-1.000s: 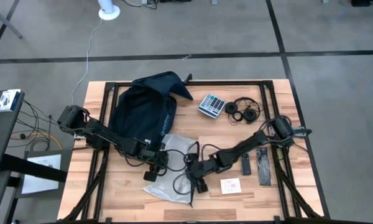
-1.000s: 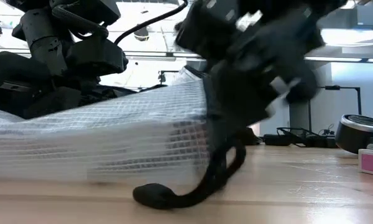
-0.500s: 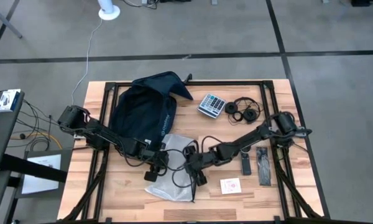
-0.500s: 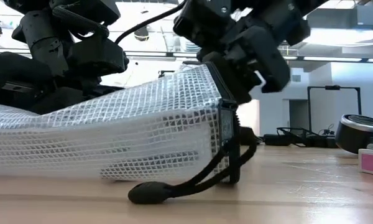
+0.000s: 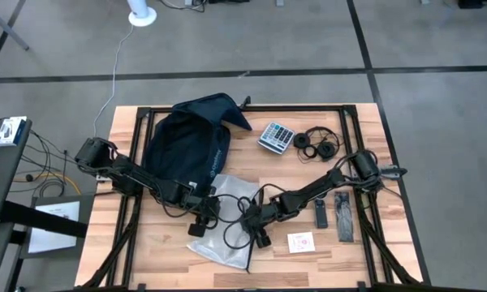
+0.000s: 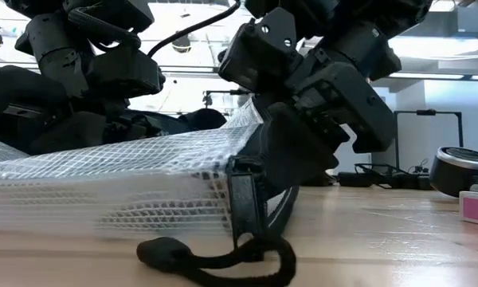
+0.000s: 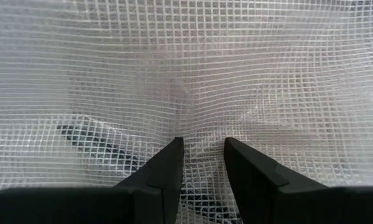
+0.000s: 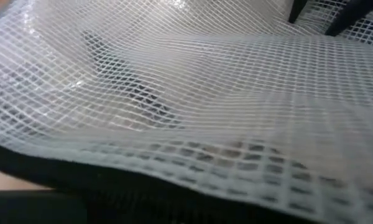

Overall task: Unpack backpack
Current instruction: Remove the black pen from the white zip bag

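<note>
The dark navy backpack [image 5: 191, 142] lies flat at the table's far left. In front of it the clear mesh pouch [image 5: 227, 227] rests on the wood, with dark things showing dimly inside it. My left gripper [image 7: 203, 168] is shut on the pouch's mesh, on the side nearer the backpack. My right gripper [image 5: 256, 221] sits over the pouch's black-trimmed end [image 6: 243, 195], and the pouch hides where the two meet. A black cord loop [image 6: 215, 257] trails from that end onto the table. My left gripper pinches a raised crease of the pouch's mesh wall [image 7: 201, 127] between its two fingers. It comes at the crease slanting down from the table's left side. The pouch lies on the table around the hold, its mesh puckered toward the fingers.
A calculator [image 5: 277, 136] and black headphones [image 5: 318, 144] lie at the far right. A small pink and white card [image 5: 302, 242] and two dark oblong things [image 5: 333, 213] lie at the right, next to my right arm. Bare wood shows along the near edge.
My right gripper has gone down toward the table. The pouch's black-trimmed end, raised high before, has sunk with it and shifted toward the table's left. The cord loop has bunched up on the wood. The left side of the pouch stays put.
</note>
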### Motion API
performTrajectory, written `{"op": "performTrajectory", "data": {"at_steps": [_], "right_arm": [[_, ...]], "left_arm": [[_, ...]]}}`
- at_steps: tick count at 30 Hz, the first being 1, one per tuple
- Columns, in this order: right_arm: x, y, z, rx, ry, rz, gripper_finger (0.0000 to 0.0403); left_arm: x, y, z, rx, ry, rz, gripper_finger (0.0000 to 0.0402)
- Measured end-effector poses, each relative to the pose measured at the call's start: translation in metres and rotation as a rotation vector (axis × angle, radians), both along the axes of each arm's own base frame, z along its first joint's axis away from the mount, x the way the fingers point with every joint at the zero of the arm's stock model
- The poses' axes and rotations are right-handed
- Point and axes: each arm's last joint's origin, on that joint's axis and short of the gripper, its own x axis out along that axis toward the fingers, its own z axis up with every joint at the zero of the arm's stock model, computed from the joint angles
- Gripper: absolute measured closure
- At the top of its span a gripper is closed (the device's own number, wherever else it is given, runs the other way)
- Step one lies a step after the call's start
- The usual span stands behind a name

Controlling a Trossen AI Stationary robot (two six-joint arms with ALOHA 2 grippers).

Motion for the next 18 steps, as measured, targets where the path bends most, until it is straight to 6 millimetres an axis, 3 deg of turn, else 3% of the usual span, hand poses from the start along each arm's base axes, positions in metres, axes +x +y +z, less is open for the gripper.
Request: {"op": "performTrajectory", "data": {"at_steps": [6, 13, 18], "right_arm": [[-0.002, 0.006, 0.001, 0.005, -0.007, -0.038, 0.0375], [-0.003, 0.016, 0.016, 0.033, -0.008, -0.107, 0.0381], [-0.004, 0.024, 0.062, 0.009, -0.018, -0.148, 0.0381]], "left_arm": [[0.0, 0.0, 0.0, 0.002, 0.0, -0.002, 0.0295], [0.0, 0.0, 0.0, 0.005, 0.0, -0.007, 0.0295], [0.0, 0.0, 0.0, 0.008, 0.0, -0.009, 0.0295]]}}
